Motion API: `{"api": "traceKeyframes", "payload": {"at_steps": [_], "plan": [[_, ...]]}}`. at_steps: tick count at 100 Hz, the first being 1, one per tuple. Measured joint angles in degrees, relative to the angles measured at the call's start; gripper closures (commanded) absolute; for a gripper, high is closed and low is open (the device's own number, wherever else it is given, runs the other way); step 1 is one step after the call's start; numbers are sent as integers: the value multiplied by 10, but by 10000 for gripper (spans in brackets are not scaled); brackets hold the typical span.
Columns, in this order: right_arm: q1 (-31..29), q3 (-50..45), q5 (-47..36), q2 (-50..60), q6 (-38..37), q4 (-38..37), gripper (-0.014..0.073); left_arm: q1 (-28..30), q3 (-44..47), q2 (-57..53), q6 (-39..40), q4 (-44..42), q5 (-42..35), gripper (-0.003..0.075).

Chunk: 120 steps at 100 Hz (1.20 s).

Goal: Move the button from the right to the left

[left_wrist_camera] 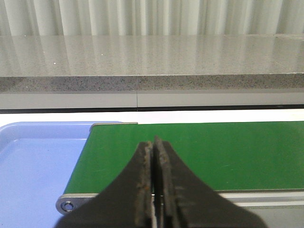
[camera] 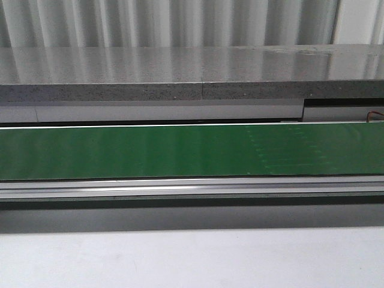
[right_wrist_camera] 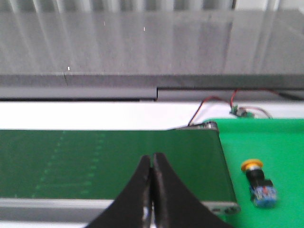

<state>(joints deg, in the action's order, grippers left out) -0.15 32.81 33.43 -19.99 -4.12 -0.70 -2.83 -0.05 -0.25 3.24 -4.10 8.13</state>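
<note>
The button (right_wrist_camera: 258, 183), with a yellow-orange head, black collar and blue body, lies on its side on a bright green tray (right_wrist_camera: 270, 142) just past the conveyor's right end; it shows only in the right wrist view. My right gripper (right_wrist_camera: 152, 156) is shut and empty, over the near edge of the green conveyor belt (right_wrist_camera: 109, 164), well to the side of the button. My left gripper (left_wrist_camera: 155, 141) is shut and empty over the belt's left end (left_wrist_camera: 190, 152). Neither gripper shows in the front view.
A blue tray (left_wrist_camera: 33, 166) sits beside the belt's left end. The green belt (camera: 180, 150) runs across the front view with a metal rail (camera: 192, 191) in front and a grey speckled counter (camera: 192, 72) behind. Red and black wires with a small board (right_wrist_camera: 240, 112) lie behind the green tray.
</note>
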Motion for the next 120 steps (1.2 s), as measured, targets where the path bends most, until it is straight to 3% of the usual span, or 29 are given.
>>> {"api": "traceKeyframes", "payload": {"at_steps": [17,41,53,65,77,100,120], "plan": [[0,134,145,-149,0,0,661,0,0,0,0,0,0,740],[0,190,178,-283,0,0,620,0,0,0,0,0,0,740],[0,190,180,-317,0,1,415,0,0,0,0,0,0,740],[0,190,181,-335,0,2,109,0,0,0,0,0,0,740],[0,190,181,-340,0,2,-70,0,0,0,0,0,0,740],[-1,193,185,-348,-5,3,-52,0,0,0,0,0,0,740],[-65,231,205,-403,-5,2,-52,0,0,0,0,0,0,740]]}}
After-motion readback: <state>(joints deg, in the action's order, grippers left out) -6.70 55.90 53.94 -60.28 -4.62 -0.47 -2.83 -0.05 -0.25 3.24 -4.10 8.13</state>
